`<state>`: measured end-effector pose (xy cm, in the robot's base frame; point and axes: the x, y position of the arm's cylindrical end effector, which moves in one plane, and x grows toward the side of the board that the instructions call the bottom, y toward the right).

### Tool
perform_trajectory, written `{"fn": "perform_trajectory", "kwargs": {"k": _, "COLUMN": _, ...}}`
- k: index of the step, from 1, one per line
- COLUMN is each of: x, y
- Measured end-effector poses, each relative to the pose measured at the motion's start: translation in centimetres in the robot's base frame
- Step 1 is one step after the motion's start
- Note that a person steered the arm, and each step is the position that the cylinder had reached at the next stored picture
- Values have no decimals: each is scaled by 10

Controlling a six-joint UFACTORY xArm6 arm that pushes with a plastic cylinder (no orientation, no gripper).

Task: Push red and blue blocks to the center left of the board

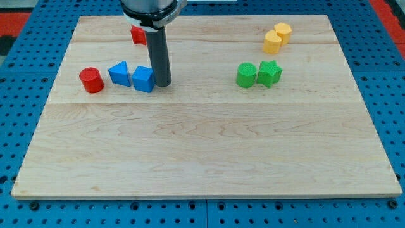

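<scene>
My tip (162,83) touches the blue block (143,78), green blocks (258,74) well apart.

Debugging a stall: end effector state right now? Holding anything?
No gripper: my tip holds nothing, resting against the right side of the blue block.

Red cylinder (91,80), blue blocks (119,73), green pair (247,75), yellow pair (273,42), pale wooden board (202,145).

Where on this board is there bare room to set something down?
The whole lower half of the board is bare. So is the middle strip between my tip and the green blocks. Crowded: upper left, where the red cylinder, two blue blocks and another red block cluster; the yellow blocks fill the upper right.
</scene>
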<state>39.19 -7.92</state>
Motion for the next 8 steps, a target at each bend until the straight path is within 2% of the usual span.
{"fn": "perform_trajectory", "kwargs": {"k": 1, "x": -5, "y": -37}}
{"fn": "perform_trajectory", "kwargs": {"k": 3, "x": -46, "y": -45}}
{"fn": "perform_trajectory", "kwargs": {"k": 4, "x": -104, "y": 1}}
{"fn": "perform_trajectory", "kwargs": {"k": 5, "x": -140, "y": -11}}
{"fn": "perform_trajectory", "kwargs": {"k": 6, "x": -148, "y": -68}}
{"fn": "perform_trajectory", "kwargs": {"k": 7, "x": -188, "y": -67}}
{"fn": "perform_trajectory", "kwargs": {"k": 8, "x": -177, "y": -119}}
